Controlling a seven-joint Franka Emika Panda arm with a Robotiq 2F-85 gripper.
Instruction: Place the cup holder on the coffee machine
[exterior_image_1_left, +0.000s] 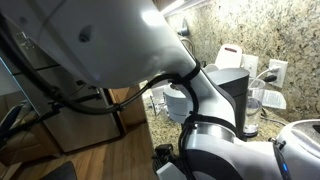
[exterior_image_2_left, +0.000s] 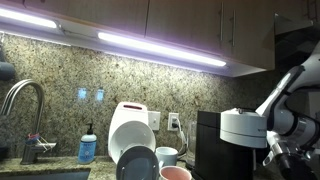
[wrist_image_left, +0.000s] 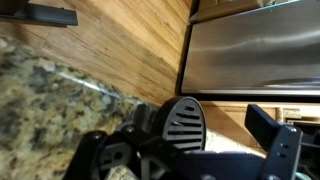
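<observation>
Black, round and slotted across its top, the cup holder (wrist_image_left: 186, 118) shows only in the wrist view. It lies tilted there between the fingers of the gripper (wrist_image_left: 180, 140), close to the gripper's body. The claw is spread to its widest. Neither finger visibly presses on the disc, and what supports it cannot be told. Around it the same view shows a granite counter edge (wrist_image_left: 50, 80), a wood floor (wrist_image_left: 130, 40) and a stainless steel front (wrist_image_left: 250, 50). The coffee machine (exterior_image_2_left: 243, 128) is seen in both exterior views only, standing against the granite wall. In an exterior view its silver-grey head is plain, with the robot arm (exterior_image_2_left: 290, 95) just beside it. A white cutting board, a faucet (exterior_image_2_left: 25, 100) and a blue soap bottle (exterior_image_2_left: 88, 148) stand farther along the counter. In an exterior view the arm fills most of the picture. Past it show the machine's black body (exterior_image_1_left: 238, 88) and a wall outlet (exterior_image_1_left: 277, 70).
</observation>
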